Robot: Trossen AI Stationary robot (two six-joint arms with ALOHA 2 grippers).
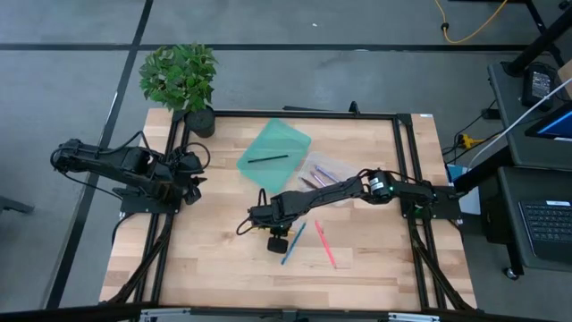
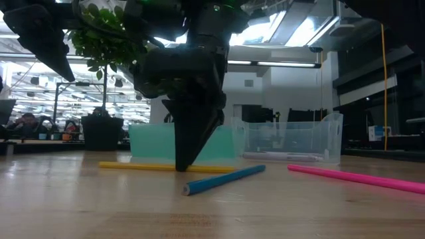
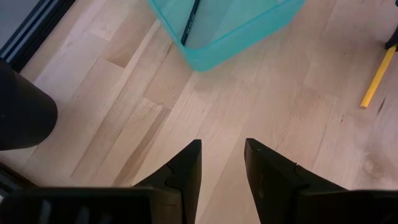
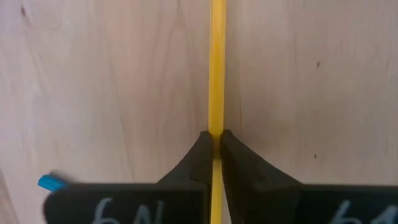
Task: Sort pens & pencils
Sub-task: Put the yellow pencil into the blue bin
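Note:
A yellow pencil [image 2: 136, 166] lies flat on the wooden table near its middle. My right gripper [image 2: 181, 166] points down at it and is shut on it. A blue pencil [image 1: 293, 243] and a pink one [image 1: 324, 246] lie just to the right of it on the table. A black pen [image 1: 268, 158] lies in the teal tray [image 1: 284, 136] farther back. Several more sticks lie in the clear tray [image 1: 326, 170]. My left gripper [image 3: 222, 163] hangs open above the table's left side, with nothing between its fingers. My right gripper pinches the yellow pencil's shaft [image 4: 217, 127] between its two fingertips [image 4: 199, 146], one on each side. The fingers come from above, pointing down, and lie across the pencil. In the low view the pencil lies level on the table [image 2: 119, 166].
A potted plant [image 1: 183, 80] stands at the table's far left corner. The two trays sit side by side at the back middle. Bare wood shows along the near edge [image 1: 223, 277] and in front of my left gripper.

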